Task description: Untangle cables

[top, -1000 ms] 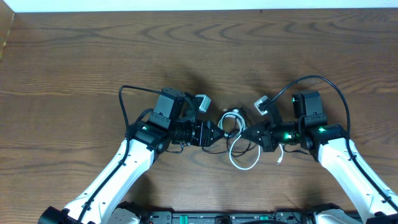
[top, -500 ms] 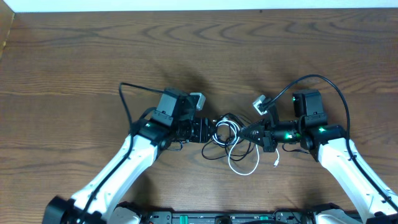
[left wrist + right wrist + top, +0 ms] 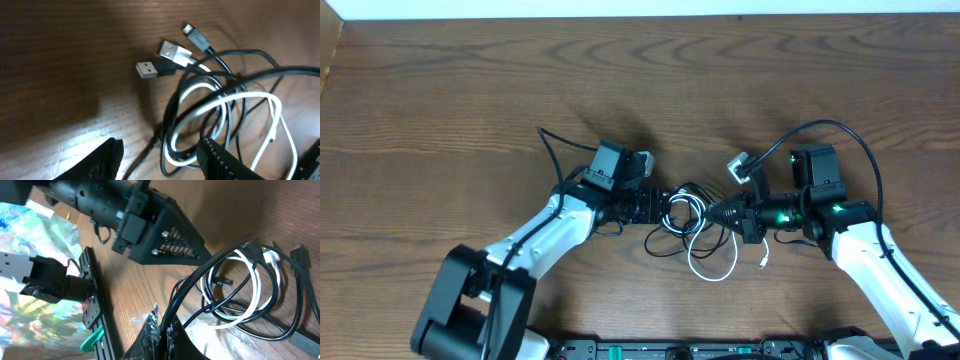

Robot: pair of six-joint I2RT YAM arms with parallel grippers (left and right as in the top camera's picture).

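The white cable (image 3: 712,268) and the black cable (image 3: 667,243) lie tangled in loops on the wooden table between my two grippers. In the left wrist view the white cable (image 3: 226,100) and the black cable (image 3: 172,107) coil together, with a black USB plug (image 3: 147,69) and a white USB plug (image 3: 172,50) lying side by side. My left gripper (image 3: 657,208) (image 3: 160,160) is open at the left edge of the tangle, loops lying by its right finger. My right gripper (image 3: 717,213) (image 3: 167,330) is shut on a strand of the black cable (image 3: 200,275).
The left gripper's black head (image 3: 160,235) shows across the tangle in the right wrist view. A white cable end (image 3: 765,260) lies under the right arm. The table's front rail (image 3: 97,310) runs along the bottom edge of the overhead view. Bare wood (image 3: 640,90) stretches beyond.
The cable loops have spread out wider on the table. My left arm has swung its elbow to the right while its gripper stays at the tangle. The right arm has barely moved.
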